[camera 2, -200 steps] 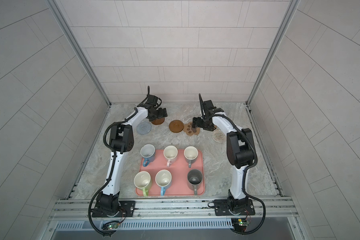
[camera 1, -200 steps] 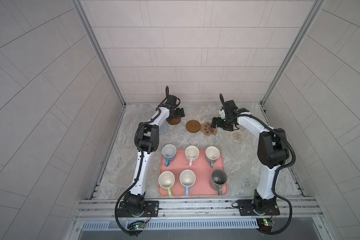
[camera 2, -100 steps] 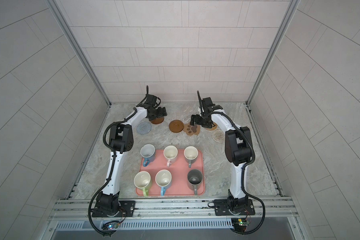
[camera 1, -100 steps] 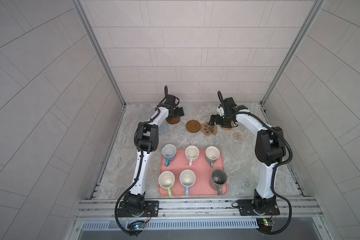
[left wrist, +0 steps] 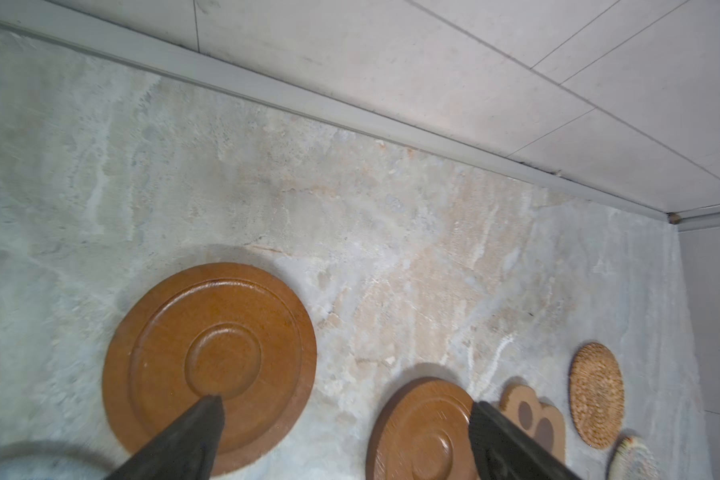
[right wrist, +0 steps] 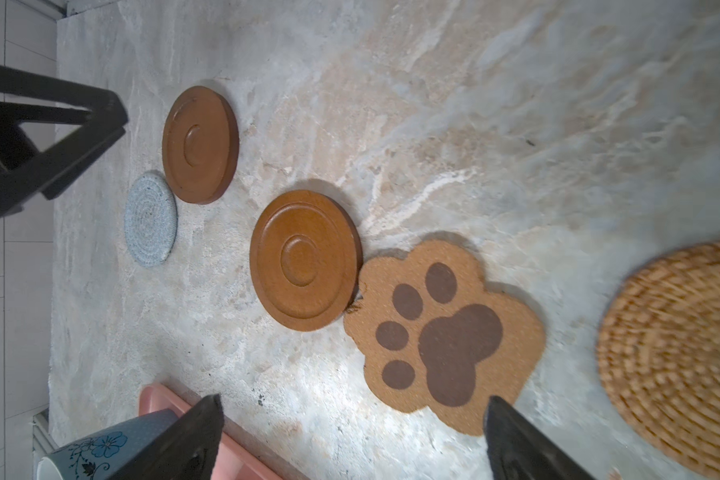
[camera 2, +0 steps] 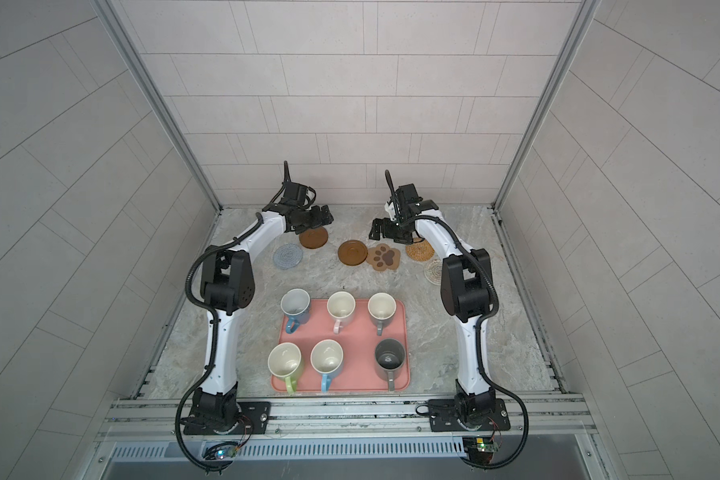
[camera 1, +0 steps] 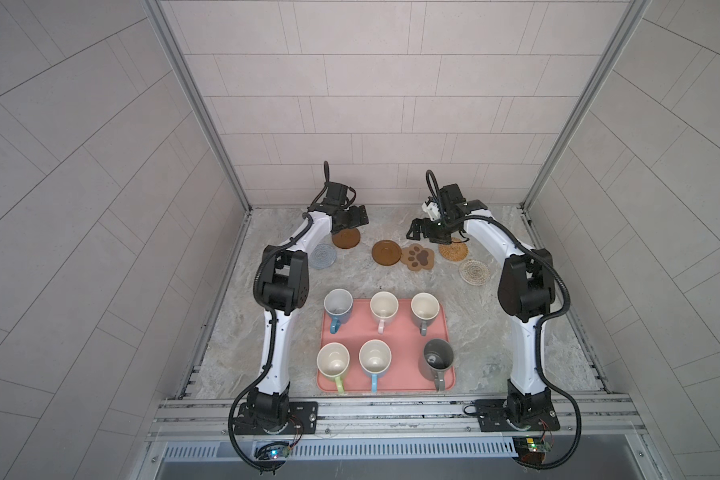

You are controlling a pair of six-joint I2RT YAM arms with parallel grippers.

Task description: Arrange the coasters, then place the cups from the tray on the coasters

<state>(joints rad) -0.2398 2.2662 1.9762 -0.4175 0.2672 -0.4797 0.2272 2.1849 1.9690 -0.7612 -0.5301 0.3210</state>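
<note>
Six coasters lie in a loose row across the far side of the table, the paw-shaped coaster touching a brown wooden disc. The left arm's fingers, spread wide and empty, hang over the other brown disc at far left. The right arm's fingers, equally wide and holding nothing, hang near the golden rattan coaster. All six cups stand on the pink tray at near centre

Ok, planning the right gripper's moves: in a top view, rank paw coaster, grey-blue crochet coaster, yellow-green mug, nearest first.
1. Paw coaster, close by the right gripper.
2. Grey-blue crochet coaster, far left.
3. Yellow-green mug, front-left on the tray.
</note>
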